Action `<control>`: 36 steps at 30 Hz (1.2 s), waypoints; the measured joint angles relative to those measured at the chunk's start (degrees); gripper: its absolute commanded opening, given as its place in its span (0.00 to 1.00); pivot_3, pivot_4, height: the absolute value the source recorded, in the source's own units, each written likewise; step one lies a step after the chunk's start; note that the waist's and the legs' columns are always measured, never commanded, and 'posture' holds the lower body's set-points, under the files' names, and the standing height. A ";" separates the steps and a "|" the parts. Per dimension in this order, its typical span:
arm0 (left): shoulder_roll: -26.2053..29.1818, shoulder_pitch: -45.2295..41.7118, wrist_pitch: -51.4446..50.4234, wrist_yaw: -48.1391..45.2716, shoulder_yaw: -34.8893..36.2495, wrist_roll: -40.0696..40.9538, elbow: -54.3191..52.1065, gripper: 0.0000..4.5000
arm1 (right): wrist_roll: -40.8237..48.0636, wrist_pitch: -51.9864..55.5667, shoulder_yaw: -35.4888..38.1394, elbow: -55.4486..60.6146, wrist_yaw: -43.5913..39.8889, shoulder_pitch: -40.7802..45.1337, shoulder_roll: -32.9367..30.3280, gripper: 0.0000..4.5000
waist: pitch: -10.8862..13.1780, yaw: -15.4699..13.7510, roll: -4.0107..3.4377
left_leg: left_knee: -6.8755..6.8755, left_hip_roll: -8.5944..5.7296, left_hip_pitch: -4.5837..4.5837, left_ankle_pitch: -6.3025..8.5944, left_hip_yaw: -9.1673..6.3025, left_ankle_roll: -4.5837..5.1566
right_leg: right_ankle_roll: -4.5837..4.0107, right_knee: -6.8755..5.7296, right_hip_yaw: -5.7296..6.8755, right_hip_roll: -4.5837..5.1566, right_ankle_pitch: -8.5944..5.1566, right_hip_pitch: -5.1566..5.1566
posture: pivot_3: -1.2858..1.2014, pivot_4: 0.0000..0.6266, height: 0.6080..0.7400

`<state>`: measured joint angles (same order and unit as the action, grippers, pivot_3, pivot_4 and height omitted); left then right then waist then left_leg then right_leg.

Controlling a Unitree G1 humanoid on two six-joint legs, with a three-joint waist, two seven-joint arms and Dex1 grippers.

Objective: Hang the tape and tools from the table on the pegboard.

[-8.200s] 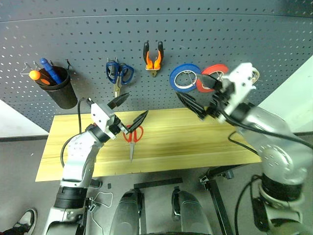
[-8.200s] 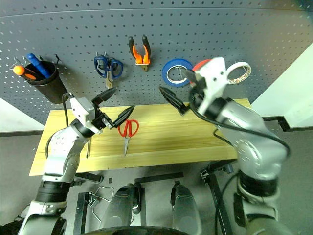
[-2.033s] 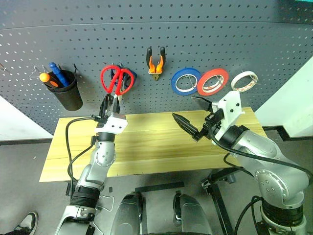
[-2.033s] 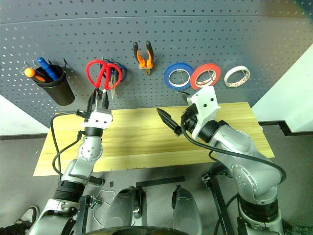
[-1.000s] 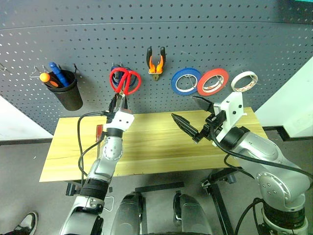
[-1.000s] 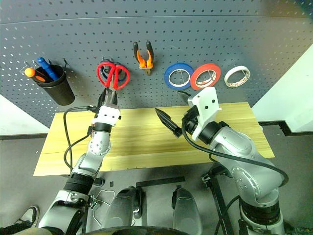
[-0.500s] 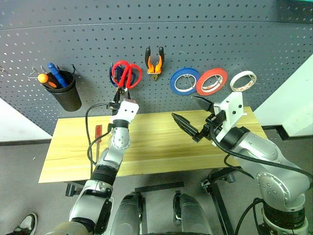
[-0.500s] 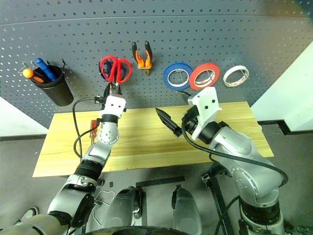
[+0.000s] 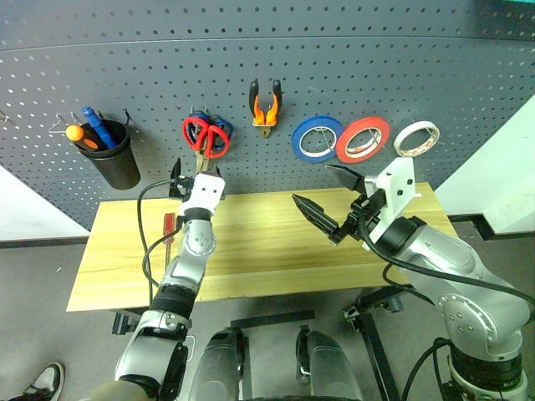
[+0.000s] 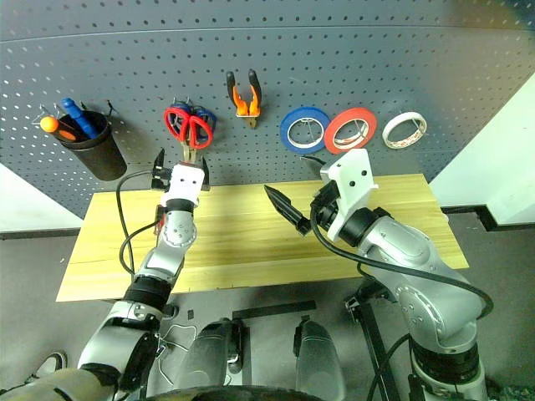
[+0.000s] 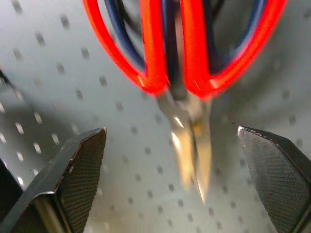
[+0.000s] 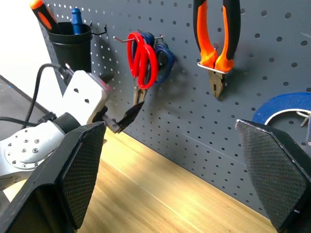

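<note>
Reaching up at the pegboard [image 9: 351, 58], the left gripper [image 10: 180, 167] gapes released just below the hanging red-handled scissors [image 9: 206, 136].

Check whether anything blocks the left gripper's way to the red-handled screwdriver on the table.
Nothing visible does. The small red-handled screwdriver lies alone on the pale wooden table, below the open left gripper, which is at the dark grey pegboard under the red-handled scissors.

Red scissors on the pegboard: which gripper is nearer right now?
Left. The left gripper sits open just below the red scissors, its fingers either side of the blade tips. The right gripper hangs open over the table, well off to their right.
</note>
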<state>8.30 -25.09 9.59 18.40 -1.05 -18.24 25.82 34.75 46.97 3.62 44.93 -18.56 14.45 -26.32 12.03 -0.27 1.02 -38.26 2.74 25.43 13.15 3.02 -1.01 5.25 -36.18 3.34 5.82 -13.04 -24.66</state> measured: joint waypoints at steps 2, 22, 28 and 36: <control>0.02 3.53 -3.60 -3.03 0.62 2.17 -3.93 0.98 | 0.10 0.01 -0.03 0.00 -0.10 -0.02 -0.13 1.00 | 0.00 0.08 0.00 | 0.01 0.01 0.00 0.00 -0.02 0.00 | -0.01 -0.01 0.00 -0.01 0.00 -0.01 | 0.51 0.31 0.82; 11.91 -0.14 -57.63 -29.47 16.31 27.76 -7.66 0.98 | 2.27 1.36 -0.14 1.11 -0.45 -3.01 -0.93 1.00 | 0.63 -0.31 0.18 | 0.11 0.00 -0.02 0.01 -0.10 0.00 | -0.23 0.08 -0.02 0.01 -0.18 -0.04 | 0.51 0.39 0.82; 11.95 -0.20 -59.39 -30.27 16.14 28.79 -5.47 0.98 | 3.35 2.56 -0.10 2.14 0.43 -3.63 -1.44 1.00 | 0.84 -0.31 0.23 | 0.13 0.05 -0.01 0.02 -0.19 -0.01 | -0.27 0.10 -0.06 0.06 -0.19 -0.09 | 0.50 0.40 0.82; 13.31 -4.08 -55.51 -30.34 15.27 28.60 0.82 0.98 | 4.44 2.94 -0.09 2.19 1.21 -4.29 -2.07 1.00 | 1.36 -0.35 0.37 | 0.20 0.11 0.07 0.02 -0.20 -0.02 | -0.38 0.17 -0.07 0.14 -0.25 -0.18 | 0.50 0.41 0.82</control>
<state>21.61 -29.17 -45.91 -11.94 14.22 10.36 26.64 39.19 49.91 3.53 47.12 -17.35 10.16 -28.39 13.39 -0.63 1.39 -38.07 2.85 25.50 13.18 2.82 -1.03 4.86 -36.02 3.27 5.97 -13.29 -24.84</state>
